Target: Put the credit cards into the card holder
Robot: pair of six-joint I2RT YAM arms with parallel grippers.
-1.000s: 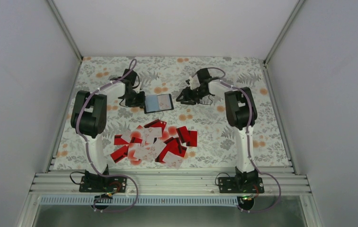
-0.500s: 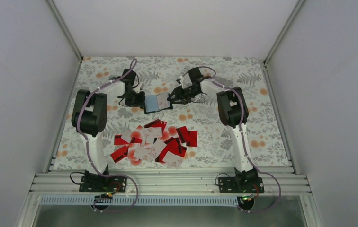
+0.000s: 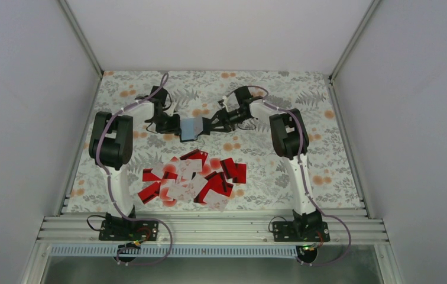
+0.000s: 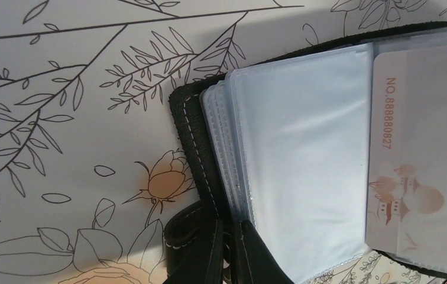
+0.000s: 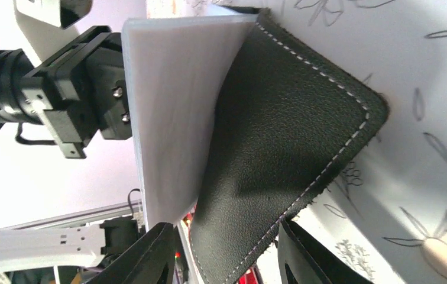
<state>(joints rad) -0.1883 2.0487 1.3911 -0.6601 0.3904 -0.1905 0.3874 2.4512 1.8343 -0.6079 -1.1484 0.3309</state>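
Note:
The black card holder (image 3: 193, 128) lies at the table's far middle, between both grippers. In the left wrist view it (image 4: 190, 133) shows clear sleeves, and a white card (image 4: 422, 148) with red marks sits in the right sleeve. My left gripper (image 3: 174, 125) is shut on the holder's left edge (image 4: 233, 231). My right gripper (image 3: 210, 125) is open, its jaws astride the holder's raised black right cover (image 5: 292, 118), which tilts up over the pale sleeves (image 5: 174, 106). The loose red and white credit cards (image 3: 191, 180) lie in a pile nearer the bases.
The floral tablecloth (image 3: 280, 171) covers the table. White walls enclose the left, right and back. An aluminium rail (image 3: 209, 228) runs along the near edge by the arm bases. The left gripper's body shows in the right wrist view (image 5: 85, 89).
My right gripper moved left to the holder and its right cover folded up, so the holder looks narrower from above. The left gripper stayed on the holder's left edge.

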